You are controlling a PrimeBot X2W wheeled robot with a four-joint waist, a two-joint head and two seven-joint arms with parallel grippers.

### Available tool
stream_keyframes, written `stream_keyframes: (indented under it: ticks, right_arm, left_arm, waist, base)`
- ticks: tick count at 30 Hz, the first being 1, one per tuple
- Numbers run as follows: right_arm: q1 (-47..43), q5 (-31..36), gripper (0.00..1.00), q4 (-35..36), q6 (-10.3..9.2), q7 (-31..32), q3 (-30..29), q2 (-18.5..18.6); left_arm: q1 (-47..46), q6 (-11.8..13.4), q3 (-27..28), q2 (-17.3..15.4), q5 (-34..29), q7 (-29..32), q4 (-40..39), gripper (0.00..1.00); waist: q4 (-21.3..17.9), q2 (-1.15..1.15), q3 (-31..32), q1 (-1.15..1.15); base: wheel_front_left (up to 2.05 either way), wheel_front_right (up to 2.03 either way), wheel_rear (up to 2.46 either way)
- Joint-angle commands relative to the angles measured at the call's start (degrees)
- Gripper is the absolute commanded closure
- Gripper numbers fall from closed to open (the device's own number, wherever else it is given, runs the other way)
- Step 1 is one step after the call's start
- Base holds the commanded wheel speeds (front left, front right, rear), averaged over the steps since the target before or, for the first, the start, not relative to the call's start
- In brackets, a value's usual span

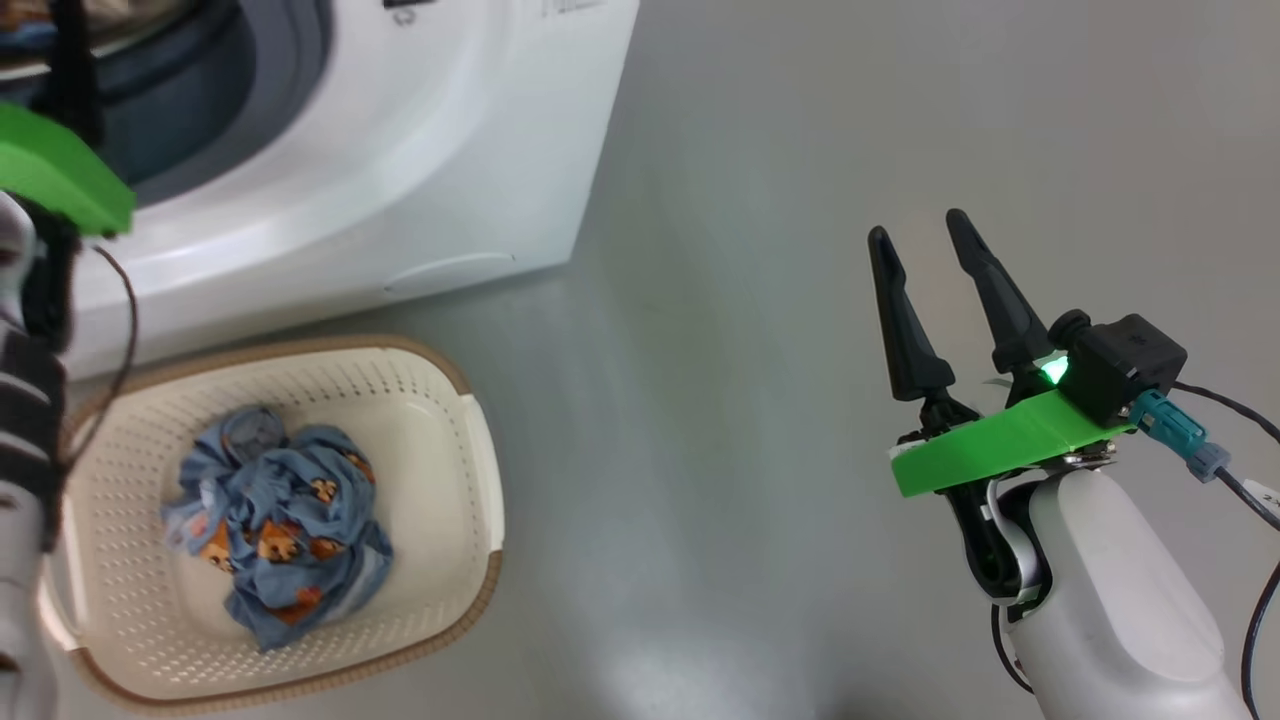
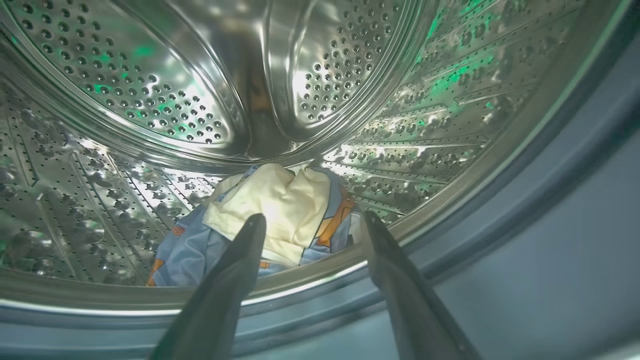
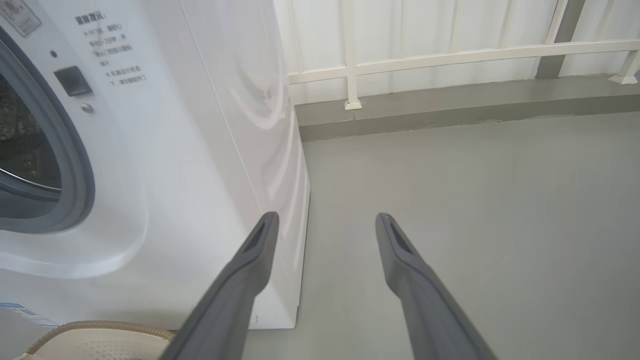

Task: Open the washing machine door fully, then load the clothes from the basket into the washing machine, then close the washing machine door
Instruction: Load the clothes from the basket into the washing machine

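Left gripper point(image 2: 312, 220) at mouth of steel perforated drum point(image 2: 150, 90) of big white front-loading washing machine point(image 1: 400, 150); long dark fingers spread, nothing between them. At drum bottom: plain cream fabric piece point(image 2: 280, 200) lying on light blue orange-print cloth point(image 2: 190, 250). Small cream-white perforated plastic basket point(image 1: 470, 470) on grey floor point(image 1: 750, 400) just before machine, holding crumpled blue printed bundle point(image 1: 275, 520). Right gripper point(image 1: 918, 228) well right of basket, fingers spread, empty.

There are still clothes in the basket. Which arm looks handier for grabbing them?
Probably left. The left gripper is open at the drum, its forearm beside the basket; the right gripper hangs open over the floor, farther from the clothes.
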State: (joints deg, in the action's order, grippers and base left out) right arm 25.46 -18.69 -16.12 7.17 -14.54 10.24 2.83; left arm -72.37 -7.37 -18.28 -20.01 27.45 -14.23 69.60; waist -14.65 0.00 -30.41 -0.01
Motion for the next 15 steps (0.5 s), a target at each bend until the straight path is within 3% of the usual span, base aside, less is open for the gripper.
stream_keyframes:
  ticks: [1, 15]
  right_arm:
    - [-0.9, -0.8, 0.0, 0.8, 0.32, -0.5, 0.5, 0.1]
    - [-3.4, -3.1, 0.0, -1.9, 0.32, -0.5, -0.5, 2.7]
  left_arm:
    - [1.8, -0.1, 0.6, -2.1, 0.8, -0.7, -2.2, 0.0]
    - [22.9, 0.7, 5.5, 0.8, -0.9, -0.8, -18.7, 0.0]
  waist:
    - [1.5, 0.0, 3.4, 0.01]
    - [7.0, 0.0, 15.1, 0.01]
  base:
    - [0.0, 0.0, 0.0]
    - [0.0, 0.0, 0.0]
